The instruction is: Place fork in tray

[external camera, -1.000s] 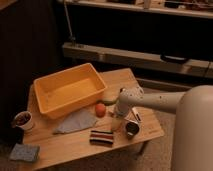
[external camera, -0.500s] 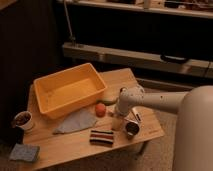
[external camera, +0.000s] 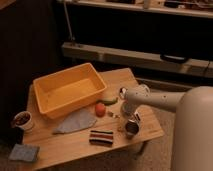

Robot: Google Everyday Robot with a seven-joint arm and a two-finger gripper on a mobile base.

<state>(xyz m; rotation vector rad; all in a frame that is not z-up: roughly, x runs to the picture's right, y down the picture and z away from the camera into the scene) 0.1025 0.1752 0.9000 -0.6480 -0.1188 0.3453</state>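
The yellow-orange tray sits on the back left part of the wooden worktop, with nothing showing inside it. I cannot pick out the fork with any certainty; a small pale bit lying on the wood just right of the orange ball may be part of it, but it is too small to tell. The claw hangs low over the front right part of the worktop, well apart from the tray, at the end of the white arm that reaches in from the right; whether it is open, closed or gripping anything I cannot tell.

A small orange ball lies just in front of the tray's near right corner, with a green thing beside it. A grey-blue cloth lies in front of the tray, a striped block nearer the front edge, a white cup at the left and a blue sponge at the front left corner.
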